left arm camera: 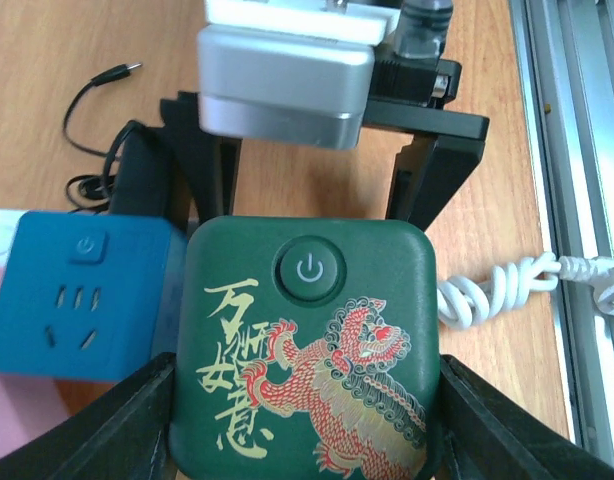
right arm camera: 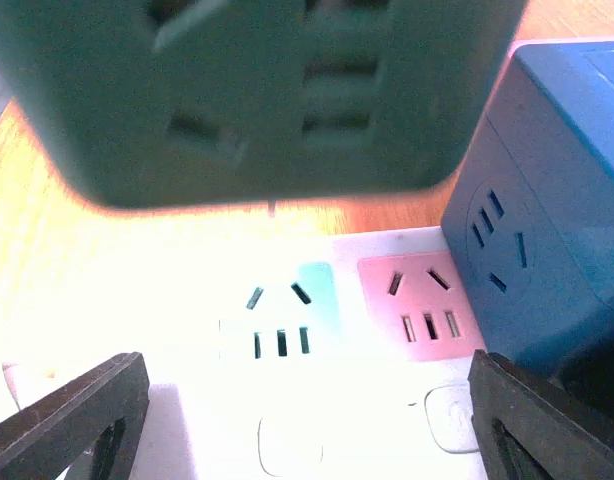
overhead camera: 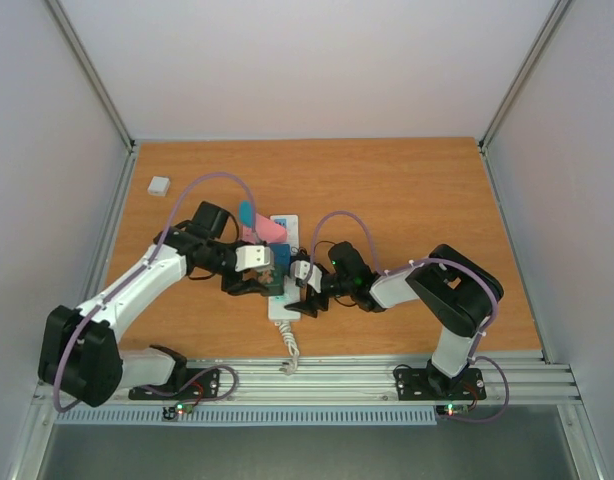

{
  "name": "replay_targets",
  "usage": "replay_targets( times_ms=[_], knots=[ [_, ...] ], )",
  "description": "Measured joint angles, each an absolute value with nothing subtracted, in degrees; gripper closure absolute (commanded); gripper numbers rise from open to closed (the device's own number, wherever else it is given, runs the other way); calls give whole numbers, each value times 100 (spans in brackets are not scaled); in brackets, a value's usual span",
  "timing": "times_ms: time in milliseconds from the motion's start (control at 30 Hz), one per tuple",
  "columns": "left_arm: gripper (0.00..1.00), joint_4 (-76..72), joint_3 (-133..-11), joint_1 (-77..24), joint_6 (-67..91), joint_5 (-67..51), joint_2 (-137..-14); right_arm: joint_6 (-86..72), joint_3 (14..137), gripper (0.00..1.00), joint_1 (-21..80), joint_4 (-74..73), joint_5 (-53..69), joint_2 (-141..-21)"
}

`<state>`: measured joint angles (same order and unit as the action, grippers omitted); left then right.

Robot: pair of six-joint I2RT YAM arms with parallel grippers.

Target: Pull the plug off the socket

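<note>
The plug (left arm camera: 387, 260) is being pinched on both sides by the left end effector (left arm camera: 307, 365), at the lower middle of the left wrist frame. In the right wrist frame it is being seen blurred along the top, with a gap between it and the socket (right arm camera: 407, 300), which is lying at the centre of the top view. Whether the prongs are fully out is not being shown. The right end effector (right arm camera: 302, 400) is being held spread wide over the socket, gripping nothing. If a prong is catching, the socket could be dragged up with the plug, since nothing is being clamped onto it. A slip is being risked by the plug's smooth sides, and the blue cube (left arm camera: 82, 295) just behind it could be knocked. Everything is being carried by a wooden tabletop (overhead camera: 407, 200), which is being enclosed by plain white walls (overhead camera: 287, 60), with a small white block (overhead camera: 159, 185) lying at the upper left
</note>
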<state>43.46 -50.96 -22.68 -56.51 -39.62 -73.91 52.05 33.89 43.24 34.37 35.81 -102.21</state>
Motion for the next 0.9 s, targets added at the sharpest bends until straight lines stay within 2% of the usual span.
replay_targets(
  times_ms=[467,733,900],
  knots=[
    [81,5216,-5732,-760,-5837,-4130,-6952,5212,3249,11,4324,3551,3566,-10125],
    [81,5332,-6394,-30,-5808,-4143,-7253,5183,3210,10,4322,2980,3625,-9773],
    [80,5264,-6781,331,-5693,-3747,-7599,5148,3212,10,4324,2517,3795,-9351]
  ],
)
